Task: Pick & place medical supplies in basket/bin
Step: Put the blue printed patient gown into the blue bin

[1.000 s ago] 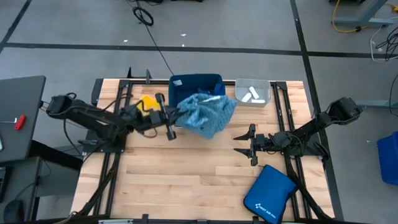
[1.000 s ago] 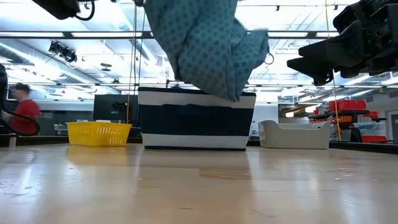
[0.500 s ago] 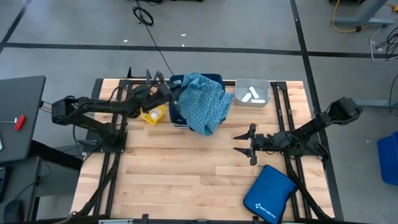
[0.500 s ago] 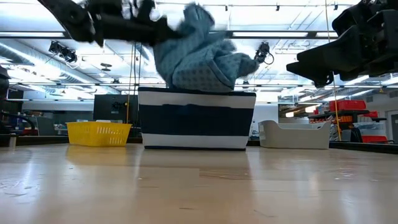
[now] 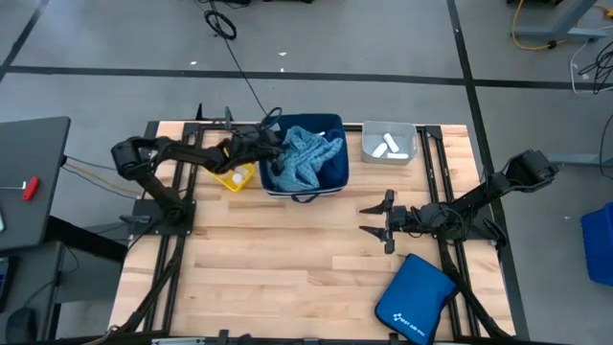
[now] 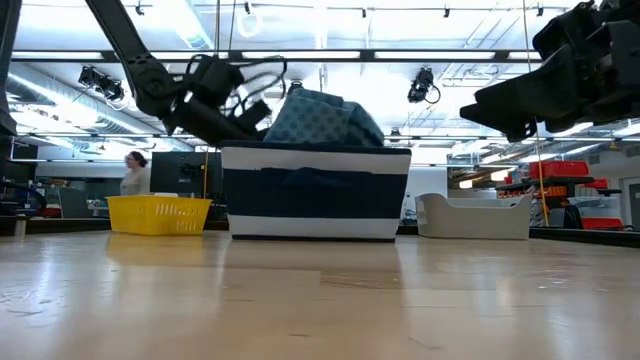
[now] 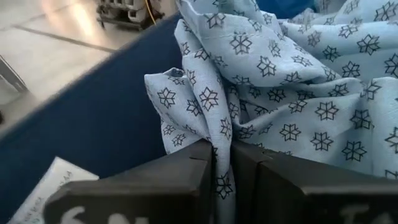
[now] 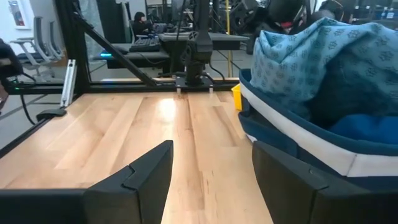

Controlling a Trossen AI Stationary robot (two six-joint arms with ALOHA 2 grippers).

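Observation:
The teal patterned cloth (image 5: 302, 158) lies bunched in the large navy tub (image 5: 337, 125), heaped above its rim in the low view (image 6: 320, 118). My left gripper (image 5: 271, 144) reaches over the tub's left wall, shut on the cloth (image 7: 292, 106). A brighter blue fabric (image 8: 367, 129) shows under the cloth inside the tub. My right gripper (image 5: 369, 218) waits open above the table, right of the tub, touching nothing. White packets (image 5: 385, 147) lie in the pale grey tub (image 5: 366, 139). The yellow tub (image 5: 238, 177) stands left of the navy one. My left gripper pinches a narrow upright fold of the teal cloth (image 7: 221, 146) between its two fingers (image 7: 186, 180), several layers bunched together. It comes slanting down from the table's left, over the tub's left wall. The rest of the cloth rests slack in the navy tub.
A flat royal-blue zip pouch (image 5: 414, 299) lies near the table's right near corner. Bare wood (image 5: 287, 259) fills the middle and near side of the table. Arm frames run along both table sides. A person (image 6: 133, 172) walks in the room behind.
My left gripper carried the hanging teal cloth toward the far edge, over the navy tub, then down, tipping downward. The cloth, which hung high and partly in front of the tub, has sunk into it and now lies bunched there. The gripper stays shut on it.

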